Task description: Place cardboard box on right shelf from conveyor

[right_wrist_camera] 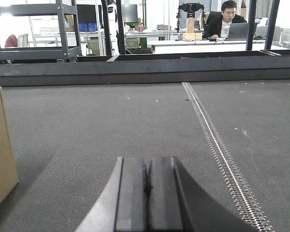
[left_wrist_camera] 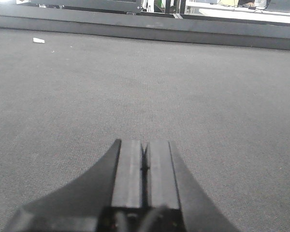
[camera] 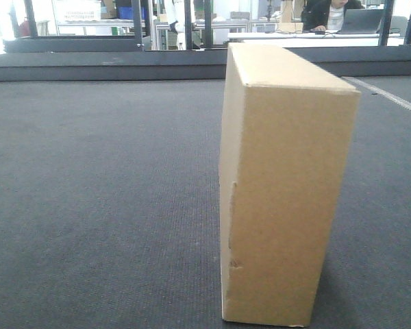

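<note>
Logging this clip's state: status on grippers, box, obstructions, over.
Left gripper shut, empty, low over conveyor. Right gripper shut, empty. Cardboard box standing upright on conveyor, untouched. No obstruction seen; only a small white scrap far off.

Plain tan cardboard box (camera: 281, 185), dark grey ribbed conveyor (camera: 103, 205)

My front camera sits low, close before the cardboard box (camera: 288, 185); both wrist cameras skim the conveyor (left_wrist_camera: 208, 96), the right one sharing that box.
</note>
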Action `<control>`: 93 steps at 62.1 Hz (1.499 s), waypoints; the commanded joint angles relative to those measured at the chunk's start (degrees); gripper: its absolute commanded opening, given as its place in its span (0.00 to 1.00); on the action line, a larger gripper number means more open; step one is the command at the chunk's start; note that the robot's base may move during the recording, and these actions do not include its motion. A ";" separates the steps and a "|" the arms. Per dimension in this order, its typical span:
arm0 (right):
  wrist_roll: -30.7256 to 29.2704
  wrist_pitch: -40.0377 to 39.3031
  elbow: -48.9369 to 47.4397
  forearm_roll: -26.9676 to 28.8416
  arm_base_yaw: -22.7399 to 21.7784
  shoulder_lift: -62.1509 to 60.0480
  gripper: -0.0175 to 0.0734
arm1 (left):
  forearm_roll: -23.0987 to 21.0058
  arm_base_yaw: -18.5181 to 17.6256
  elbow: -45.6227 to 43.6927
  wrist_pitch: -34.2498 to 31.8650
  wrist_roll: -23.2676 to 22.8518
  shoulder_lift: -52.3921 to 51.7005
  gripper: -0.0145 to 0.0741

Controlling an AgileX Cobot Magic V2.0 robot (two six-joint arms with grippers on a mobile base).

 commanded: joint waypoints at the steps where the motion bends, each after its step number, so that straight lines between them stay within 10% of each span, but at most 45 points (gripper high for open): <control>1: -0.06 -4.75 -1.02 -0.45 -0.24 -1.09 0.25 | 0.07 0.10 0.59 -4.92 -0.27 -0.45 0.03; 47: 0.39 -9.29 -3.72 -0.04 -0.20 -1.01 0.25 | 0.07 0.10 0.59 -4.92 -0.27 -0.45 0.03; 74: 0.39 32.02 -30.57 -0.04 -0.20 14.07 0.25 | 0.07 0.10 0.59 -4.92 -0.27 -0.45 0.03; 93: 0.39 38.91 -34.91 4.32 -0.20 30.05 0.25 | 0.07 0.10 0.59 -4.92 -0.27 -0.45 0.03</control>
